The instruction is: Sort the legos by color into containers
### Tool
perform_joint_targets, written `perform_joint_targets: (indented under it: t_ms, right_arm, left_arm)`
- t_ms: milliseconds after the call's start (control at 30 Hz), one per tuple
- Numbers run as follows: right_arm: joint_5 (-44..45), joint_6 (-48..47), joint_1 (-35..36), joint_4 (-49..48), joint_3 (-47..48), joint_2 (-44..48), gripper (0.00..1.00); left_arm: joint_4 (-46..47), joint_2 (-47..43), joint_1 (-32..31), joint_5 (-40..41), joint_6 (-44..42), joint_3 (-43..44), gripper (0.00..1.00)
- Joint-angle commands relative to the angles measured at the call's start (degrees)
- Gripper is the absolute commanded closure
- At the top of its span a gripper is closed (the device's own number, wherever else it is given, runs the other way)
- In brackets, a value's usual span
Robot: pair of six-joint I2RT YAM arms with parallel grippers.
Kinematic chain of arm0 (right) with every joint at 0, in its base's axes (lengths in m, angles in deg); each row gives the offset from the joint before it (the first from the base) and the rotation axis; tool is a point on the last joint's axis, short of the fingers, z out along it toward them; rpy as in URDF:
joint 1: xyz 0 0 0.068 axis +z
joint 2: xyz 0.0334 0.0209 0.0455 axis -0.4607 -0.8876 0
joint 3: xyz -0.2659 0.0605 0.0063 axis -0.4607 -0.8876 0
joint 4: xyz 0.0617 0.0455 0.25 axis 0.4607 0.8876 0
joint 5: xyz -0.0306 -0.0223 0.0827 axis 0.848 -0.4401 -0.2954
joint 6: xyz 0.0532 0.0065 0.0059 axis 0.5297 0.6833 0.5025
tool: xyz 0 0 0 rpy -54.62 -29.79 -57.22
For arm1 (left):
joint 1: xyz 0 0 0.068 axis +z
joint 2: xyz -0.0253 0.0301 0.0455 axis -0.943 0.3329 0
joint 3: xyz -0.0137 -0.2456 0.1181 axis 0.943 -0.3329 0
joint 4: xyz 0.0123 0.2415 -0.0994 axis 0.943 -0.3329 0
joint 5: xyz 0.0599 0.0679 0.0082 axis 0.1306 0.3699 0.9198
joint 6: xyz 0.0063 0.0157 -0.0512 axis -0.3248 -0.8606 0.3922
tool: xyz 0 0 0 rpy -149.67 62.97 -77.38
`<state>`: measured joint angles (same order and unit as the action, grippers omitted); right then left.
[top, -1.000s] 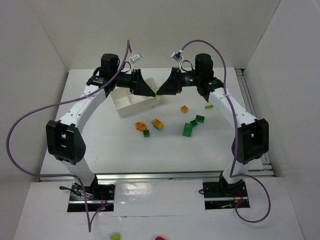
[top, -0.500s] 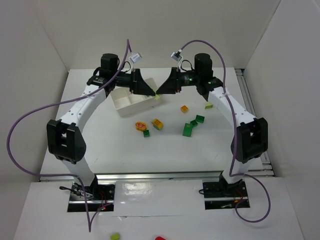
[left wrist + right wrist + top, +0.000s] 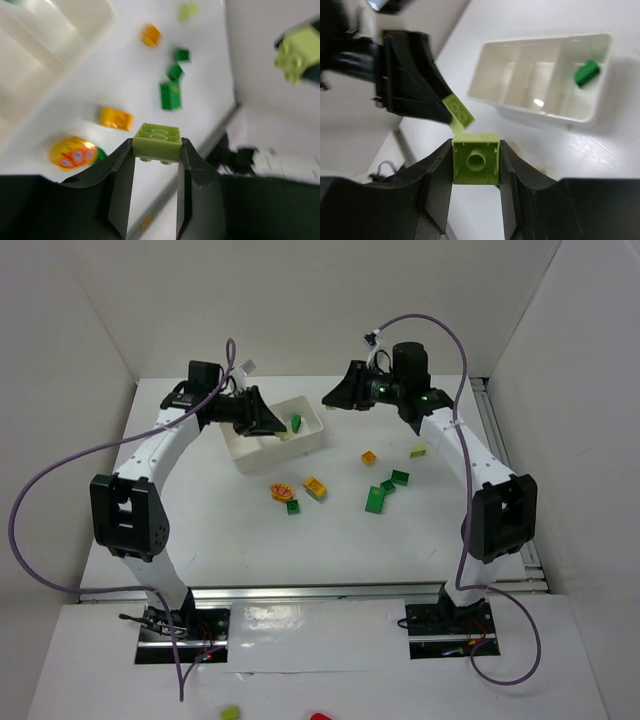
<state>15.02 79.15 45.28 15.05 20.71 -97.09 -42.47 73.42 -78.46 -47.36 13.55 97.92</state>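
Change: a second earlier we saw both claws tip to tip just beside the tray's (image 3: 240,454) right end, with one lime lump between them. Now they stood well apart, each with its own piece.
Left claw (image 3: 157,150): clenched on a lime brick (image 3: 157,139), studs down, after standing partly open a second before.
Right claw (image 3: 476,150): clenched on a second lime brick (image 3: 476,159), its hollow underside towards its wrist camera, the grip unchanged.
Meaning: we judged that two stuck lime bricks had been pulled apart (the handover looked like a split, not a pass), so both were free to be dropped singly.
Position: from the top view the left claw had swung back over the tray, while the right claw hung raised beyond the tray's far right corner.
Tray contents: one dark green brick (image 3: 586,73) lay in the end compartment. The other two showed nothing.
Left to do: the loose legos (image 3: 375,500), orange, yellow, lime and dark green, lay scattered right of and nearer than the tray.
Surface: a plain white table (image 3: 250,540), with a metal rail (image 3: 320,592) along its near edge.
Room: white walls (image 3: 80,320) closed in three sides, and purple cables (image 3: 40,490) looped off both arms.
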Motion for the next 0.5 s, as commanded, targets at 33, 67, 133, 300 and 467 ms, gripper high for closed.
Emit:
perform_joint_targets:
  t_ms: [33, 67, 133, 300, 467]
  right_arm:
    - [23.02, 0.24, 2.28, 6.38, 1.51, -0.25, 0.74]
    - [24.33, 0.77, 2.28, 5.59, -0.24, -0.25, 0.74]
    - [25.75, 0.78, 2.28, 5.58, -1.39, 0.37, 0.74]
    - [30.58, -0.81, 4.3, 9.45, 0.18, 0.37, 0.74]
    - [31.91, -2.12, 6.14, 10.07, 0.8, -0.85, 0.74]
  left_arm:
    - [-7.26, 5.21, -0.62, 26.05, 3.6, 10.1, 1.0]
    - [-7.26, 6.7, -0.62, 29.12, 3.61, 10.9, 1.0]
    - [-7.79, 8.2, -0.62, 34.14, 4.13, 13.01, 1.0]
    - [-9.54, 16.89, -0.62, 35.57, 1.15, 20.13, 1.0]
    - [-11.3, 23.49, -1.15, 35.39, 0.62, 27.5, 1.0]
